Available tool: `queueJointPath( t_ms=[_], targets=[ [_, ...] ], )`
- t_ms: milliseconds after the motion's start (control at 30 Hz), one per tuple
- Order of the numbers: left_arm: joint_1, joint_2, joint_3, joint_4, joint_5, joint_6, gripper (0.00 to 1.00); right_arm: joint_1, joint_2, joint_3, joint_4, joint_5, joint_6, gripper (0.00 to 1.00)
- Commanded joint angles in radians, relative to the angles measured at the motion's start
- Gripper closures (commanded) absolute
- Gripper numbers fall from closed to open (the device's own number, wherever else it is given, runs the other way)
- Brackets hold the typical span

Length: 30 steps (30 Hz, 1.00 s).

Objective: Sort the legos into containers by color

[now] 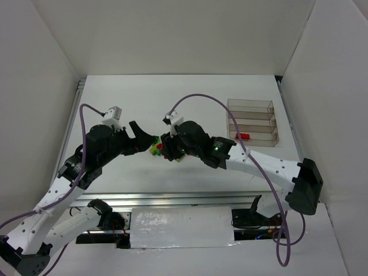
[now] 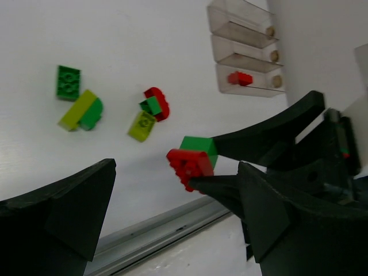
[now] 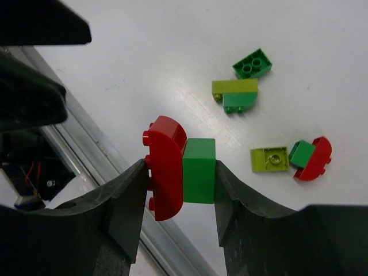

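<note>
Lego pair (image 3: 198, 169), red joined to green, pinched in right gripper (image 3: 179, 172), mid-counter. Left gripper (image 2: 175, 167) gapes wide beside it. Tray (image 1: 250, 102) toward far right corner holds one red brick (image 1: 244, 136).

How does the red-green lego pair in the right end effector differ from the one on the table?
The held pair is clamped in the right end effector, raised off the table. The table pair lies loose on it, beside a yellow-green brick. Both join a red piece to a green one.
</note>
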Motion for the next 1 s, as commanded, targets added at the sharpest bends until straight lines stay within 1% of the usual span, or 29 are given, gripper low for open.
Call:
queueJointPath(
  t_ms=[0,67,167,200,367,433,567,600,667,700,733,767,867,900,933,967],
  targets=[
    [0.001,0.013,-0.019,0.175,0.162,-0.097,0.01,0.004,-0.081,-0.080,0.066,-0.002,0.044,0.81],
    [0.000,0.020,-0.026,0.178,0.171,-0.104,0.04,0.004,-0.128,-0.117,0.105,-0.009,0.059,0.81],
    [-0.002,0.019,-0.048,0.207,0.193,-0.117,0.05,0.002,-0.155,-0.131,0.128,-0.047,0.070,0.81],
    [-0.002,0.019,-0.066,0.224,0.226,-0.121,0.06,0.004,-0.164,-0.133,0.136,-0.061,0.074,0.81],
    [-0.005,0.033,-0.088,0.265,0.260,-0.141,0.08,0.004,-0.203,-0.142,0.186,-0.082,0.076,0.80],
    [-0.008,0.043,-0.094,0.278,0.286,-0.141,0.11,0.004,-0.212,-0.128,0.186,-0.082,0.074,0.80],
    [-0.012,0.056,-0.121,0.353,0.348,-0.169,0.18,0.004,-0.203,-0.107,0.185,-0.082,0.073,0.80],
    [-0.014,0.059,-0.125,0.382,0.360,-0.173,0.24,0.004,-0.201,-0.105,0.188,-0.079,0.071,0.80],
    [-0.023,0.071,-0.129,0.402,0.386,-0.183,0.29,0.004,-0.206,-0.108,0.206,-0.062,0.077,0.80],
    [-0.028,0.074,-0.131,0.414,0.392,-0.184,0.34,0.004,-0.207,-0.110,0.220,-0.052,0.082,0.80],
    [-0.035,0.080,-0.131,0.419,0.395,-0.187,0.37,0.004,-0.207,-0.108,0.225,-0.045,0.084,0.80],
    [-0.042,0.083,-0.131,0.422,0.400,-0.187,0.44,0.004,-0.206,-0.107,0.229,-0.024,0.088,0.80],
    [-0.057,0.086,-0.125,0.426,0.395,-0.186,0.56,0.004,-0.186,-0.091,0.238,0.002,0.100,0.80],
    [-0.063,0.085,-0.122,0.426,0.392,-0.181,0.70,0.004,-0.181,-0.088,0.238,0.005,0.100,0.80],
    [-0.065,0.085,-0.119,0.422,0.389,-0.172,0.77,0.004,-0.175,-0.081,0.235,0.007,0.103,0.79],
    [-0.068,0.085,-0.111,0.419,0.385,-0.166,0.86,0.004,-0.171,-0.076,0.232,0.004,0.100,0.76]
  ],
)
